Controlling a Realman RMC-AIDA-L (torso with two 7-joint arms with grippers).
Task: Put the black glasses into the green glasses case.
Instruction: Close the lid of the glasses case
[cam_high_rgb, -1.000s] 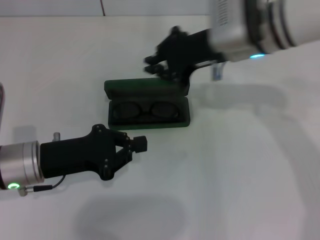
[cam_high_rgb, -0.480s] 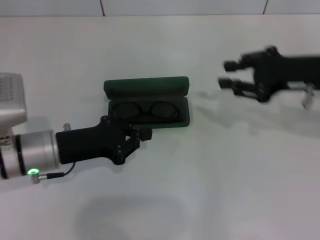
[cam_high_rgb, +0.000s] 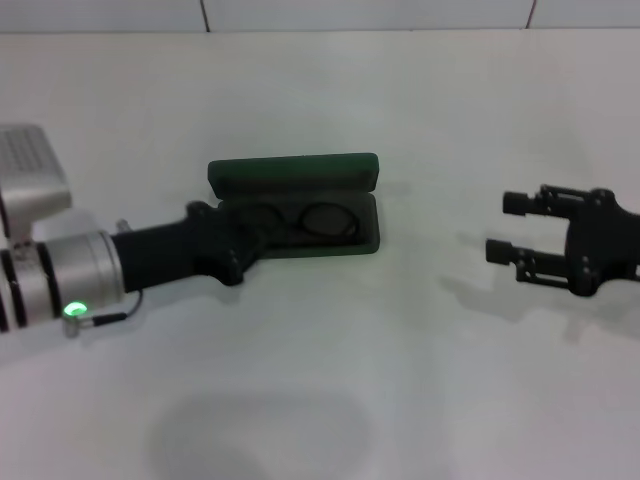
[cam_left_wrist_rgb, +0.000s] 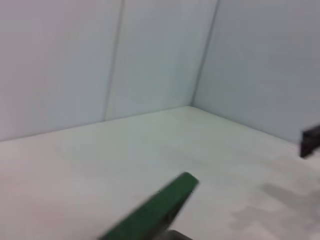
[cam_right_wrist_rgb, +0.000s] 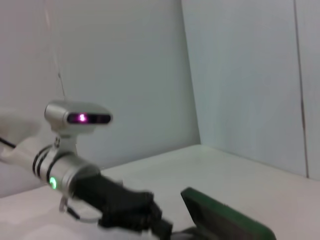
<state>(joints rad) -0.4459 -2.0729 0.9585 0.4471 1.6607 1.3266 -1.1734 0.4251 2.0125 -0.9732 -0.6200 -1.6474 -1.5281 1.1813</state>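
Note:
The green glasses case (cam_high_rgb: 290, 172) lies open at the table's middle, lid tilted up at the back. The black glasses (cam_high_rgb: 328, 218) lie folded inside its base; their left lens is partly hidden by my left gripper (cam_high_rgb: 256, 238). That gripper is shut and empty, its tip over the left end of the case base. My right gripper (cam_high_rgb: 505, 228) is open and empty, well to the right of the case, close above the table. The case lid edge shows in the left wrist view (cam_left_wrist_rgb: 155, 210) and in the right wrist view (cam_right_wrist_rgb: 225, 217), where the left gripper (cam_right_wrist_rgb: 132, 210) is next to it.
The white table (cam_high_rgb: 400, 380) stretches all around the case. A tiled wall line runs along the back edge (cam_high_rgb: 300, 30). My left arm's silver forearm (cam_high_rgb: 50, 280) lies over the table's left side.
My left gripper has moved down, from in front of the case onto its left end. My right gripper has withdrawn from the lid to the far right and lower.

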